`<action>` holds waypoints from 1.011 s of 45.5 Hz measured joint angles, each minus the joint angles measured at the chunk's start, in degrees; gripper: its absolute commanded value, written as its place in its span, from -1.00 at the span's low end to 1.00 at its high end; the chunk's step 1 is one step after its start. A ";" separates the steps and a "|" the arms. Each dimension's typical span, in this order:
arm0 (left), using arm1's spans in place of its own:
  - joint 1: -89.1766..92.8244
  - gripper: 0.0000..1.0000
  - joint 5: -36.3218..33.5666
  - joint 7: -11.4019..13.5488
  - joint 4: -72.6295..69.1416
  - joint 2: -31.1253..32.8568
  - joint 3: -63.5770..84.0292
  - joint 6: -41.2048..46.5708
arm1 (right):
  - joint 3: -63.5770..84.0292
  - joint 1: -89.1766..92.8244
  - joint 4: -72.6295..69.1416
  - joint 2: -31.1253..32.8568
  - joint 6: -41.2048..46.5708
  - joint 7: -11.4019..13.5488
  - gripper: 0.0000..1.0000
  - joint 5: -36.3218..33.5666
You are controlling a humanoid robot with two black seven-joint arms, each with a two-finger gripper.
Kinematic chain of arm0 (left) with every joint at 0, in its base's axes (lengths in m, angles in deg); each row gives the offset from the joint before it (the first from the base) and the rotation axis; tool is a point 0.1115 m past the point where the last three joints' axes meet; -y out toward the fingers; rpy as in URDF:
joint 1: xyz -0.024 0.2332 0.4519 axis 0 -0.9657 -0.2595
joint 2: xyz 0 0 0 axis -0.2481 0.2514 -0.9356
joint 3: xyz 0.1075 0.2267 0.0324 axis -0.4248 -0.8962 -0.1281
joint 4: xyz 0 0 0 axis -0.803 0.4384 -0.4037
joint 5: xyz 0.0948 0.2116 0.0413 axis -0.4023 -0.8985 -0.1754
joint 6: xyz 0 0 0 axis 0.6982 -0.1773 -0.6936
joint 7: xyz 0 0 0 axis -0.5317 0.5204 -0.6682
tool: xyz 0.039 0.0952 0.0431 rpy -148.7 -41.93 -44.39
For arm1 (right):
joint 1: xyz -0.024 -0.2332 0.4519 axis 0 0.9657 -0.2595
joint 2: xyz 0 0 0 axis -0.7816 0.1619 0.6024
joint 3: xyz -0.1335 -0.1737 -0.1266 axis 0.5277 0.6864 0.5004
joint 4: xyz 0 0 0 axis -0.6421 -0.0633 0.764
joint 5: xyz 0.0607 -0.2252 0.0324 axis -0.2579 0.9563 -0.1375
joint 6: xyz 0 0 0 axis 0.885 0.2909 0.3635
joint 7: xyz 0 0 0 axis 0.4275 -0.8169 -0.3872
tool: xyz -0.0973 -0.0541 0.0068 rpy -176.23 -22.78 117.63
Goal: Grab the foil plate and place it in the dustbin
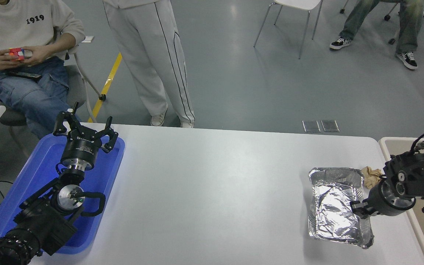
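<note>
The foil plate [333, 206], shiny silver and crinkled, is at the table's right end, with its long side running away from me. My right gripper [359, 210] comes in from the right edge and is shut on the middle of the plate's right rim. A shadow under the plate's near end suggests it is a little off the table. The beige dustbin [388, 144] stands just past the table's right edge, partly behind my right arm. My left gripper [85, 129] is open and parked at the lower left.
A flat blue tray [31, 176] lies under my left arm. A small crumpled tan paper ball [371, 175] sits between the plate's far right corner and the dustbin. People sit and stand beyond the table's far edge.
</note>
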State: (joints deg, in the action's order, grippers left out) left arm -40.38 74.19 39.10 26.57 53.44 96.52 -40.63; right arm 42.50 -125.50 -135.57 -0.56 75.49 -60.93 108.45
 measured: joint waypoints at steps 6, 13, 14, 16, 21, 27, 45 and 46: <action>0.00 1.00 0.00 0.00 0.01 0.00 0.00 0.00 | 2.87 -6.29 -4.04 0.78 2.98 -0.05 -1.00 -0.05; 0.00 1.00 0.00 0.00 0.03 0.00 0.00 0.00 | 5.35 -14.07 -7.15 1.04 9.62 -0.06 -1.00 -1.21; 0.00 1.00 -0.01 0.00 0.03 0.00 0.00 0.00 | 5.69 -15.08 -7.43 1.01 10.61 -0.06 -1.00 -1.53; 0.00 1.00 0.00 0.00 0.03 0.00 0.00 0.00 | 6.62 -17.83 -8.13 0.80 13.50 -0.06 -1.00 -2.57; -0.01 1.00 0.00 0.00 0.03 0.01 0.00 0.00 | 8.60 -23.57 -9.44 -0.06 18.41 -0.04 -1.00 -4.48; -0.01 1.00 0.00 0.00 0.00 0.01 0.00 0.00 | 10.93 -30.95 -10.95 -1.47 22.25 -0.05 -1.00 -6.23; -0.01 1.00 0.00 0.00 -0.01 0.01 0.00 0.00 | 13.28 -47.20 -12.69 -3.69 25.83 -0.07 -1.00 -8.49; -0.01 1.00 0.00 0.00 -0.01 0.00 0.00 0.00 | 13.35 -48.41 -12.83 -3.79 25.97 -0.05 -1.00 -8.57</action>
State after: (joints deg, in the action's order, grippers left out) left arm -40.39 74.19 39.10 26.56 53.45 96.52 -40.63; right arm 55.84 -173.91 -148.40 -4.35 101.46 -60.98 99.88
